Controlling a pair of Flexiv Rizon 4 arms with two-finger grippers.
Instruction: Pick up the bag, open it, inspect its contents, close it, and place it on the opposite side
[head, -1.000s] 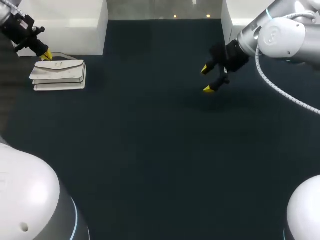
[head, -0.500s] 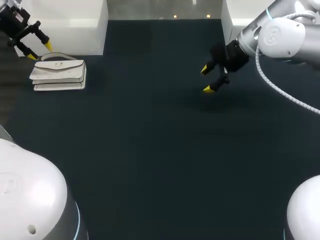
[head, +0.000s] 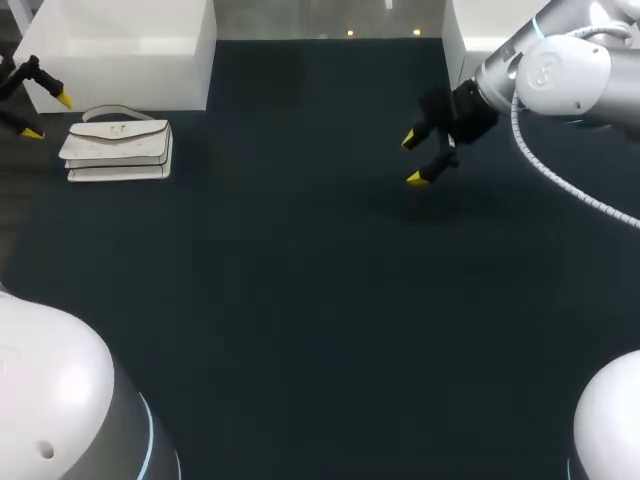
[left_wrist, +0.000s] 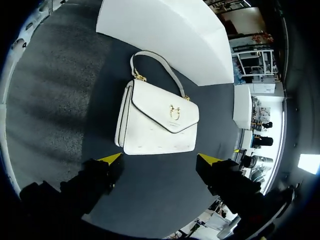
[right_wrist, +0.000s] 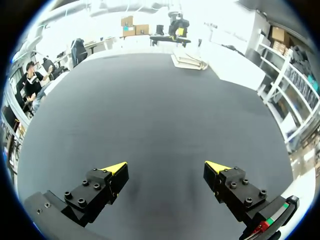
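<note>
Bag (head: 118, 148) sits at the far left corner of the table (head: 300, 300), a white handbag lying flat with its front face up, and we see the same in the left wrist view (left_wrist: 157, 120). Flap (left_wrist: 167, 107) is folded down and shut over the body, with the gold clasp (left_wrist: 174, 112) at the flap's point, so whatever is inside is hidden and we cannot tell the contents. Handle (left_wrist: 148, 52) lies flat on the table and arcs away from the bag toward the white block (head: 120, 50) on the far edge, close to it; we cannot tell if they touch. Left gripper (head: 48, 116) hangs over the table's left edge, just beside the bag. Its fingers are spread wide with nothing between them and no contact with the bag. From its own wrist view, the left gripper (left_wrist: 160, 159) has the bag directly ahead of it, with the bag's nearest edge just beyond the yellow tips and apart from both. Right gripper (head: 413, 159) is above the table's right half, toward the far edge and well apart from the bag. Its two yellow tips stand apart and it is empty; the right wrist view (right_wrist: 166, 167) shows only bare dark table between and under its fingers. A second white block (head: 480, 25) stands at the far right corner, behind the right arm. We see nothing else lying on the table.
</note>
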